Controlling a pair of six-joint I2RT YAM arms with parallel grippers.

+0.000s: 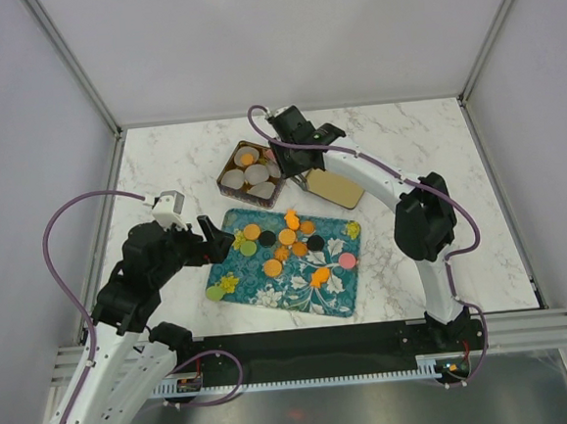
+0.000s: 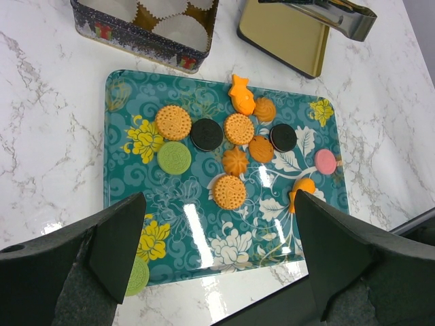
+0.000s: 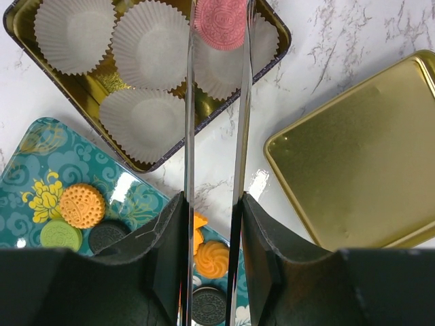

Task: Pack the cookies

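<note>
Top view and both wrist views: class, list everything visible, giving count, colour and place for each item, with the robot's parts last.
Tray: one, teal floral, on the marble table.
Tin: one, dark outside, gold inside, beyond the tray.
Lid: one, gold, right of the tin.
Paper cups: at least four, white, in the tin.
Tongs: one pair, metal, over the tin.
Orange cookies: eight on the tray, one more in the tin.
Black cookies: two, on the tray.
Green cookies: two, on the tray.
Pink cookies: two; one on the tray, one held in the tongs.
Left gripper: one, black, open by the tray's left edge.
Right gripper: one, black, shut on the tongs.
</note>
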